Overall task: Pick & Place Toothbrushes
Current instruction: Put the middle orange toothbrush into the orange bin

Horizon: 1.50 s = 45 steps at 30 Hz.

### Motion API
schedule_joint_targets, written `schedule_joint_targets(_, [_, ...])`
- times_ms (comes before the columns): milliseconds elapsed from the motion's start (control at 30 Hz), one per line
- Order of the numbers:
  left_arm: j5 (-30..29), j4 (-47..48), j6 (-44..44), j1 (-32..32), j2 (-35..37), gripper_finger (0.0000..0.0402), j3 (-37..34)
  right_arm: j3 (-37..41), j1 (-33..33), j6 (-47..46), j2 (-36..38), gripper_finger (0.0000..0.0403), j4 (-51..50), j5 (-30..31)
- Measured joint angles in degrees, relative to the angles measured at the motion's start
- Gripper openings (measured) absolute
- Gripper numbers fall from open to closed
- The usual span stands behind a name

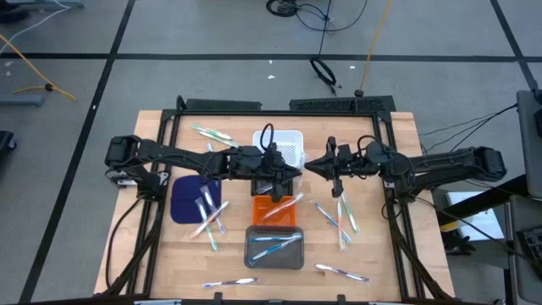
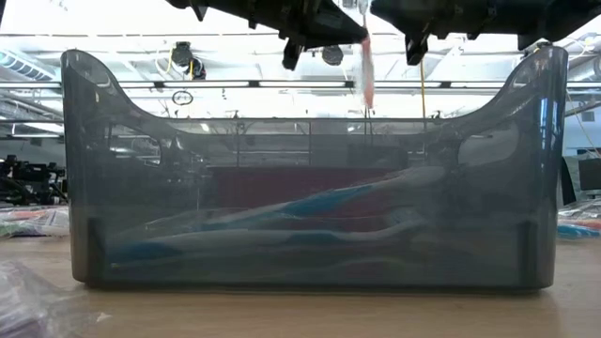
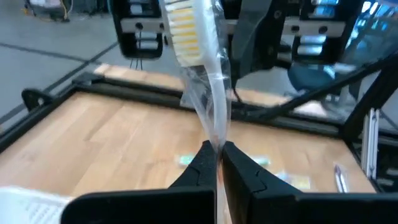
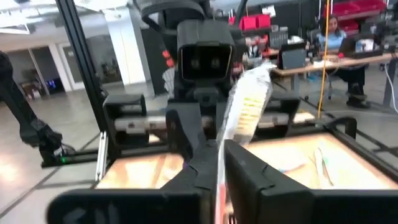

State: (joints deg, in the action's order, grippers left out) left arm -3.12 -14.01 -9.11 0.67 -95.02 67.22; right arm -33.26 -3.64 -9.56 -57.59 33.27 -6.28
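1. Both dark arms meet over the middle of the pale wooden surface (image 1: 169, 254), above the orange tray (image 1: 273, 206).
2. The left pincer (image 3: 217, 163) is clenched partway along a clear-wrapped toothbrush with yellow-and-white bristles (image 3: 196, 43), which stands upright between the two arms.
3. The right pincer (image 4: 219, 163) sits tight against the same wrapped brush from the other side; its fingers look nearly closed around the wrapper, but I cannot tell whether it truly grips.
4. From table height, the brush (image 2: 365, 66) hangs down below the arms, well above the smoky grey translucent bin (image 2: 84, 188).
5. That grey bin (image 1: 252, 256) sits just in front of the orange tray and holds blue-accented toothbrushes (image 1: 275, 246).
6. A white perforated basket (image 1: 292, 142) stands behind the orange tray.
7. A dark blue cloth-like mat (image 1: 182, 199) lies to the left, with several loose toothbrushes (image 1: 209, 216) at its edge.
8. More loose brushes (image 1: 341, 219) lie scattered right of the trays, under the right arm.
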Motion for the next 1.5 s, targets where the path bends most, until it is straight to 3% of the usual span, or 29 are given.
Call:
schedule_joint_targets(233, [-2.4,7.8,0.4,0.2,3.1,0.0,0.0,0.0,0.0,0.9,3.1,0.0086,-9.1,0.1])
schedule_joint_targets(433, [-0.6,17.8,-1.9,1.4,5.0,0.0,0.0,0.0,0.0,0.9,4.9,0.0118,-12.5,0.2])
schedule_joint_targets(700, [2.1,26.4,-6.3,3.5,4.3,0.0,-0.1,0.0,0.0,0.9,5.1,0.0115,-15.5,0.2])
schedule_joint_targets(967, [2.1,28.1,-8.0,5.8,4.4,0.0002,0.0,0.0,0.0,0.9,5.1,0.011,-20.8,0.2])
schedule_joint_targets(1500, [3.1,27.8,-11.0,6.6,-3.0,0.0001,0.0,0.0,0.0,-0.1,5.1,0.0109,-23.7,0.2])
